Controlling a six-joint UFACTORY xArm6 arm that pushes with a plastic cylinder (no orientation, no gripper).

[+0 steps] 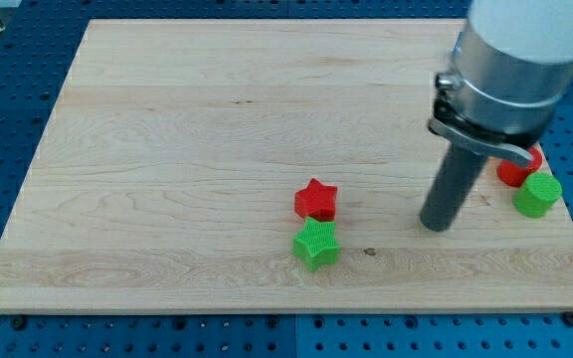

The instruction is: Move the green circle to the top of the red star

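The red star (316, 200) lies on the wooden board (187, 149), right of centre. A green star (316, 244) sits just below it, almost touching. The green circle (537, 194) is near the view's right edge, just below and right of a red block (520, 167) that the arm partly hides. My tip (435, 225) rests on the board between the two groups, left of the green circle and right of the red star, touching no block.
The arm's wide silver and white body (510, 60) fills the view's top right and hides part of the board. Blue perforated table (8, 119) surrounds the board. The board's right edge runs close beside the green circle.
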